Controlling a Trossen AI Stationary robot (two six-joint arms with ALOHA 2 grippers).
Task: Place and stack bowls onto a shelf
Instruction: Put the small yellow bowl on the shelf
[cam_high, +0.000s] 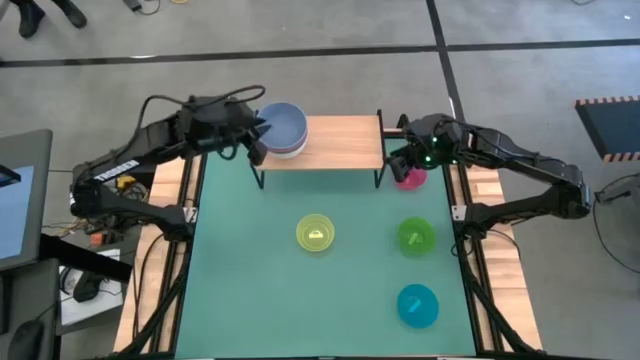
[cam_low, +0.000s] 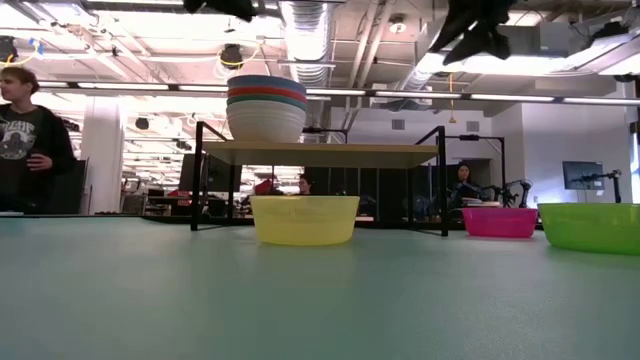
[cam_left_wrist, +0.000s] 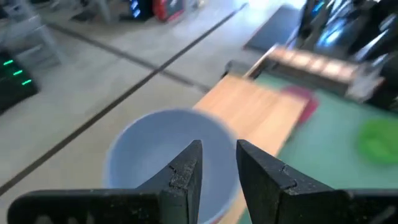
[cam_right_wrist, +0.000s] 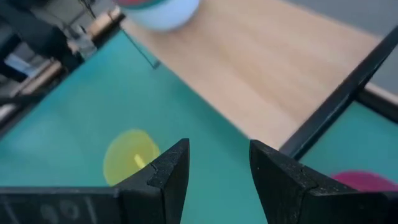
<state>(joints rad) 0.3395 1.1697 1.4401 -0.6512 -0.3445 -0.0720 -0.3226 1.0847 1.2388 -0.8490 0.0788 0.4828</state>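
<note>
The left pincer (cam_high: 256, 140) hovers over the four-bowl stack (cam_high: 283, 128) at the shelf's (cam_high: 340, 142) left end, jaws narrowly parted, holding nothing. It should lift clear without nudging the stack. Off the shelf's right end, the right pincer (cam_high: 400, 165), partly open and empty, hangs above the pink bowl (cam_high: 411, 179). Four bowls wait on the desk (cam_high: 250, 290): yellow bowl (cam_high: 315, 233), pink, green bowl (cam_high: 416, 237), cyan bowl (cam_high: 417, 305).

Dark jointed arms, black cables — green light

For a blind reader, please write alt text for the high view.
Four nested bowls, periwinkle uppermost, stand on the shelf beside the left gripper; yellow, green, cyan and pink bowls remain on the table.
</note>
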